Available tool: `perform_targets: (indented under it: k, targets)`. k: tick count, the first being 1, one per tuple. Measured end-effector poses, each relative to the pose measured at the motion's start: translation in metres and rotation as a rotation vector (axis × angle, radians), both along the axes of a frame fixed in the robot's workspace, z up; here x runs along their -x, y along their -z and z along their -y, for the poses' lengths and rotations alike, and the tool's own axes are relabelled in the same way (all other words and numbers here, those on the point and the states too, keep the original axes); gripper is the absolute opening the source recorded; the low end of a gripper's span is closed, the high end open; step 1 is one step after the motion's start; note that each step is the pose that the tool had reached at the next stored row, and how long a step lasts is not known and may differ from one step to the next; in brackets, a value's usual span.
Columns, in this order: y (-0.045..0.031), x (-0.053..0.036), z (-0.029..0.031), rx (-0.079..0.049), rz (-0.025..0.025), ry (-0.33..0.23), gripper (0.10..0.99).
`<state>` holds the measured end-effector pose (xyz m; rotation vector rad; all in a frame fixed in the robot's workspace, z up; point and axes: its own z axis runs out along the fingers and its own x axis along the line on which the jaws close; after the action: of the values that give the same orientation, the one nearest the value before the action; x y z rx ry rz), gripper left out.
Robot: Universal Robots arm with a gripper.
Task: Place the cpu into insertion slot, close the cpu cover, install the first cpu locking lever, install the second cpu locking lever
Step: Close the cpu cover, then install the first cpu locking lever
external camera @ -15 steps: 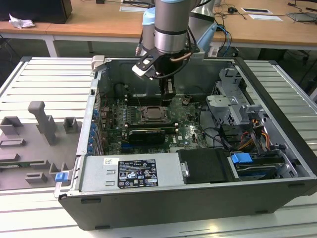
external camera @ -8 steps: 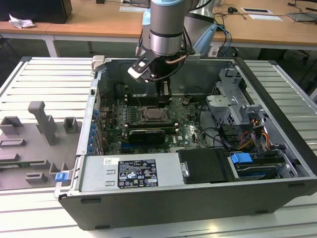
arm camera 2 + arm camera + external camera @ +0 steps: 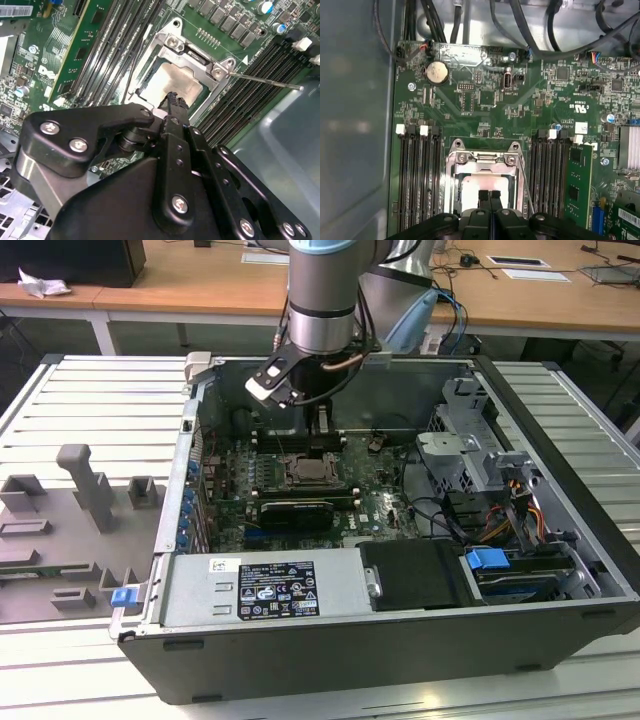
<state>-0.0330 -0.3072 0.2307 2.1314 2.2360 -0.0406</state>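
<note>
**Gripper closed over seated cpu, cover down, both levers loose**

The robot arm point(image 3: 322, 300) reaches straight down into an open computer case point(image 3: 400, 655) that lies on its side on a slatted metal table point(image 3: 100, 400). The gripper point(image 3: 322, 440) hangs right above the socket on the motherboard point(image 3: 390, 490).

In both wrist views the gripper point(image 3: 489, 195) point(image 3: 172, 97) has its two black fingertips point(image 3: 482, 196) pressed together, with nothing pinched between them. The tips are directly over the cpu point(image 3: 472, 187) point(image 3: 180, 82). I cannot tell whether they touch it.

The cpu sits flat in the socket, and in the exterior view it is mid-board point(image 3: 312, 472). The cpu cover point(image 3: 482, 158) point(image 3: 172, 42) lies flat on the socket, and the chip's pale top shows through its square window.

One locking lever point(image 3: 265, 82) point(image 3: 526, 187), a thin metal rod, starts at a socket corner and slants out across the memory slots point(image 3: 240, 100); the other is loose on the opposite side of the socket.

- **Other slots:** more memory slots point(image 3: 420, 175) flank the far side of the socket.
- **Memory stick:** a green memory stick point(image 3: 580, 182) stands in a slot near one lever.
- **Battery:** a coin cell battery point(image 3: 436, 73) sits on the board, well apart from the socket.
- **Inside the case, exterior view:** a graphics card point(image 3: 295, 512) lies just beside the socket, with a power supply point(image 3: 270, 585) nearer the camera.
- **On the table:** grey fixture blocks point(image 3: 95, 490) stand at the exterior view's left of the case.
</note>
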Motion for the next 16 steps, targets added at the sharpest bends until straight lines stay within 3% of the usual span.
perform_targets:
  k: [16]
  targets:
    - [-0.0010, 0.0016, 0.0000, 0.004, 0.0001, 0.000, 0.106]
